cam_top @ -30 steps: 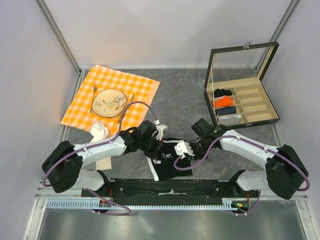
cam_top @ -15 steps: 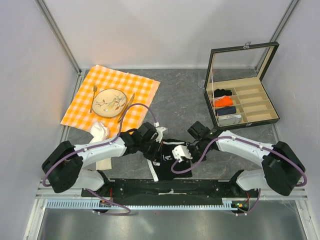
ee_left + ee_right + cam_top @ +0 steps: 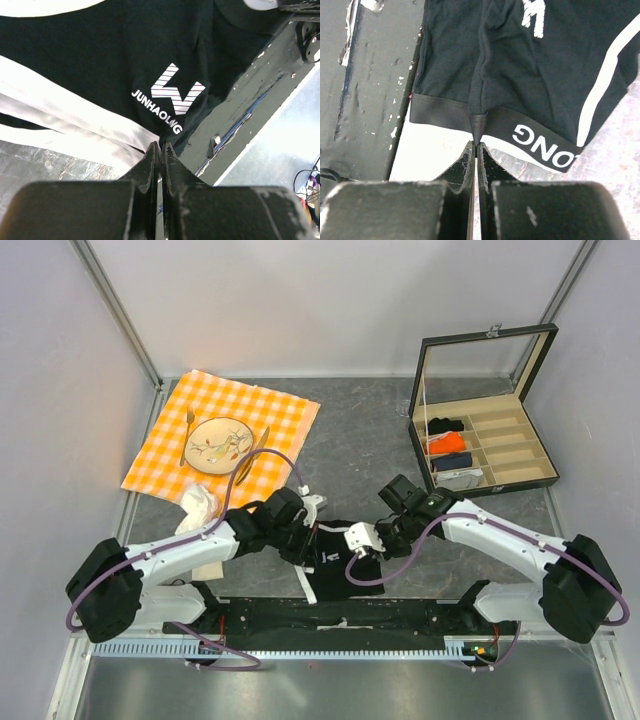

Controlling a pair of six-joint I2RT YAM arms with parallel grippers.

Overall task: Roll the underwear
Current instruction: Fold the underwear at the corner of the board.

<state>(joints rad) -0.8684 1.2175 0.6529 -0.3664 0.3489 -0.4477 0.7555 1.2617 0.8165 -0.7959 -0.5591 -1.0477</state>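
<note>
Top external view: underwear (image 3: 335, 560) lies near-centre on the tabletop (image 3: 370, 440); left fingers (image 3: 150, 162) pinch its white trim, right fingers (image 3: 466, 162) its waistband, both clamped tight; seemingly the pre-roll fold; next both grippers open and let go.

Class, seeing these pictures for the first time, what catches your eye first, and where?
Front and centre, the left gripper and right gripper each pinch the black underwear. Far left lies an orange checked cloth with a plate; far right, an open box.
</note>
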